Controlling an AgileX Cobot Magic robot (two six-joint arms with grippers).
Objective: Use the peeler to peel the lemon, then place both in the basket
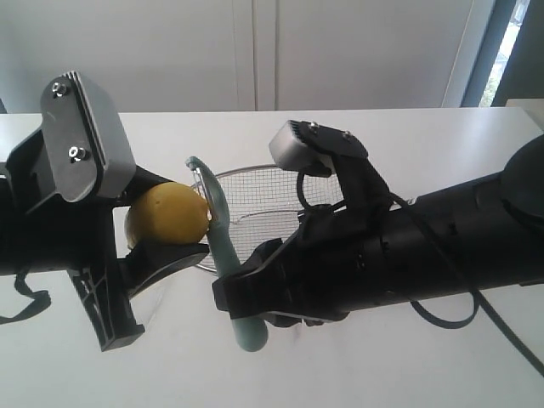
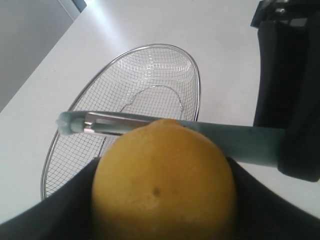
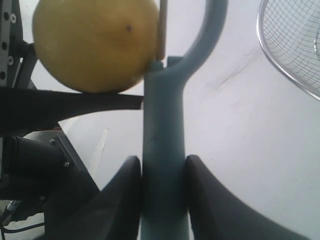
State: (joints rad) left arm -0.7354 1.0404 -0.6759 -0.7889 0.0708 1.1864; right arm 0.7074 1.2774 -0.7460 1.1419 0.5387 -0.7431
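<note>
My left gripper is shut on the yellow lemon, held above the white table at centre left. In the left wrist view the lemon fills the space between the dark fingers. My right gripper is shut on the handle of the teal peeler, whose hooked head stands up against the lemon's right side. In the right wrist view the peeler sits between the two fingers and its blade touches the lemon. The wire basket lies on the table just behind both.
The white table stretches behind and to the right, with a wall and a window strip at the back. The basket holds nothing. The right arm's black body and cable cross the right half.
</note>
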